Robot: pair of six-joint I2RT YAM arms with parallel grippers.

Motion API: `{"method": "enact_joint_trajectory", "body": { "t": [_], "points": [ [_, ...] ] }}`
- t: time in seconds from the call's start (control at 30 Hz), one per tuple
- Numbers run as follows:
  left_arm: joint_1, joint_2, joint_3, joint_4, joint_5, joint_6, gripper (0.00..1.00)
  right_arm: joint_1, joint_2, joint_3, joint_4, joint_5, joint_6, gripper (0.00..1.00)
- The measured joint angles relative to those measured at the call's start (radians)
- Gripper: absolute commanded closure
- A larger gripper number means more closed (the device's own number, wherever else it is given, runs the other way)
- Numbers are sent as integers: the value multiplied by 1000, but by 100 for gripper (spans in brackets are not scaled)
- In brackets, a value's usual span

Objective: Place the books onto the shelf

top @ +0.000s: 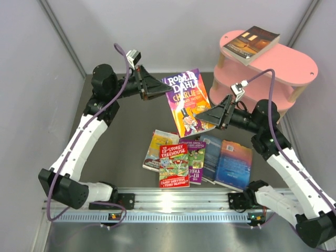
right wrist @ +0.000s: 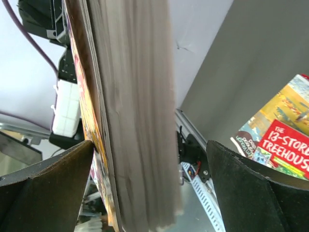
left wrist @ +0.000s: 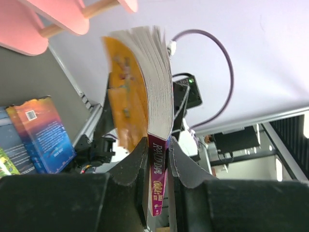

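Observation:
My left gripper (top: pixel 161 89) is shut on the spine of the purple Roald Dahl book (top: pixel 186 100), which hangs tilted in the air over the table. In the left wrist view the spine (left wrist: pixel 158 174) sits pinched between the fingers (left wrist: pixel 133 164). My right gripper (top: pixel 202 113) is open and straddles the book's opposite page edge (right wrist: pixel 135 121); one finger is close to the cover and a gap is left at the other finger (right wrist: pixel 241 183). The pink shelf (top: pixel 294 65) stands at the back right, with a brown-orange book (top: pixel 251 43) lying on its top board.
Several books lie flat on the table near the front: a yellow one (top: pixel 160 148), the red Treehouse (top: pixel 174 165), a purple Treehouse (top: pixel 195 157) and two blue ones (top: pixel 233 164). The metal rail (top: pixel 178 202) carrying the arm bases runs along the near edge.

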Motion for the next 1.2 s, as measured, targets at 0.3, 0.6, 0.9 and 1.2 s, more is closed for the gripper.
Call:
{"method": "enact_joint_trajectory", "body": {
  "t": [0.3,0.6,0.9,1.2],
  "points": [
    [0,11,-26,139,90,-102,100,1,73,-9,178,-47,78,24],
    [11,40,-25,68,139,-22,100,4,86,-8,321,-133,159,100],
    [25,146,85,-182,146,134,100,8,219,189,237,-259,94,100],
    [-15,341,364,-435,181,295,61,17,282,376,-47,-267,-118,100]
  ]
}}
